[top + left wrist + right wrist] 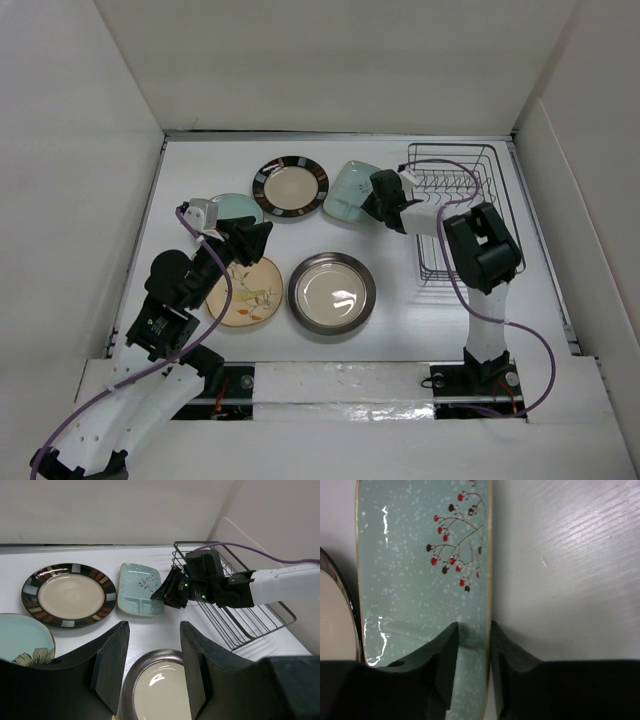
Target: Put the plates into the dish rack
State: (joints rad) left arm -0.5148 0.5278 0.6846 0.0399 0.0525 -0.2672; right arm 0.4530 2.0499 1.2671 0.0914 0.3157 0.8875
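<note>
**Top, left-wrist and right-wrist views.** The round pale teal plate [232,207] is partly covered by the left arm [175,290] in the top view. In the left-wrist view it is cut by the frame edge. The near end of the dish rack [455,160] is hidden behind the right arm [480,250]. The right-wrist view shows only part of the squarish mint-green plate [420,580] and a sliver of the brown-rimmed cream plate [290,187].

The right hand [472,635] sits astride the mint-green plate's edge, one finger over the glaze and the other on the bench [410,322] side. Its fingers are close together, but whether they pinch the rim cannot be told. The rack stands just behind this hand's wrist.

The left hand [152,630] hangs with fingers partly open and nothing between them. The shiny silver plate [332,292] lies beside it, and the tan leaf plate [245,292] lies partly under the hand.

The bench is white and faintly grained, with white walls [350,60] on three sides.
</note>
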